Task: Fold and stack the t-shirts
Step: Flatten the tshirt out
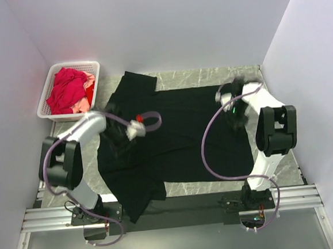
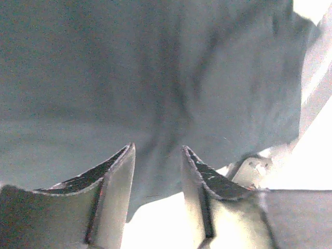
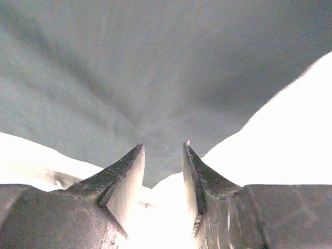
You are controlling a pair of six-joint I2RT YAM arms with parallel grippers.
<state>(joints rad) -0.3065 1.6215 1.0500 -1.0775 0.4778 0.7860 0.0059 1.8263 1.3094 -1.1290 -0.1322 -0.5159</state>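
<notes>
The large black t-shirt (image 1: 179, 135) lies spread over the table, with its left side flat and the sleeves out. My left gripper (image 1: 118, 138) is low on that left part. In the left wrist view the gripper (image 2: 157, 148) has a gap between its fingers, and the shirt's (image 2: 155, 67) edge runs across it. My right gripper (image 1: 237, 124) is low on the shirt's right side. In its wrist view it (image 3: 163, 147) also stands apart, with the cloth's (image 3: 155, 67) creases converging at the tips. The crimson shirt (image 1: 65, 89) and the salmon pink shirt (image 1: 90, 83) lie in the basket.
The white lattice basket (image 1: 49, 113) stands at the far left corner. White walls close in the table at the left, back and right. Marble tabletop (image 1: 209, 75) shows beyond the shirt. Purple cables loop over the cloth beside each arm.
</notes>
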